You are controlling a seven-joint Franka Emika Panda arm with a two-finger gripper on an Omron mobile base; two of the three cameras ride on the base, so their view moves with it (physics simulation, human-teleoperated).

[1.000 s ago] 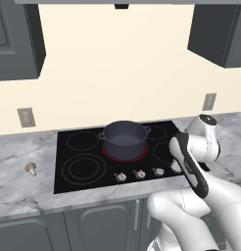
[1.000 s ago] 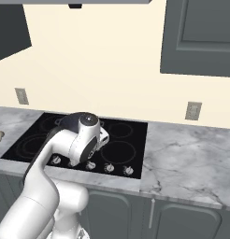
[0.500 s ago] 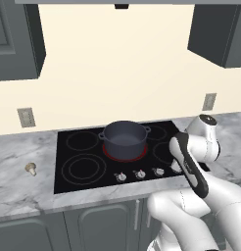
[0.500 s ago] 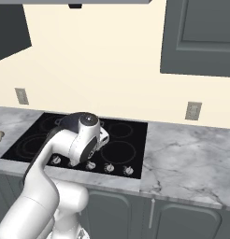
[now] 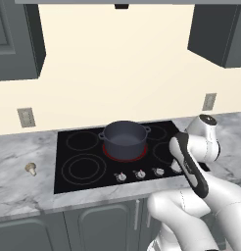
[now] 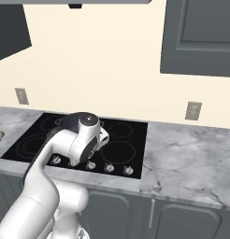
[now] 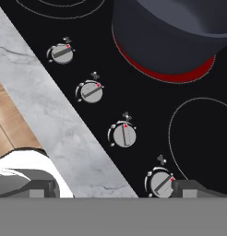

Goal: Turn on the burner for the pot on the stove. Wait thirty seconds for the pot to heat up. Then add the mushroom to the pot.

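Hand view: open tool (image 7: 113, 188) over marble counter (image 7: 64, 133) and black stove (image 7: 147, 101), burner (image 7: 168, 73) glowing.

Matt dark metal pot (image 5: 124, 138) on glossy black glass stove (image 5: 83, 166).

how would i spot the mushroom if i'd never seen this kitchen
Start at the black stove set in the grey marble counter. Look to its left, on bare counter below the wall outlet. The mushroom is the tiny tan-capped thing lying alone there.

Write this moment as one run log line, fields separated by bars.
burner: glowing red | pot: on burner | mushroom: on counter, left of stove | gripper: open, over knobs
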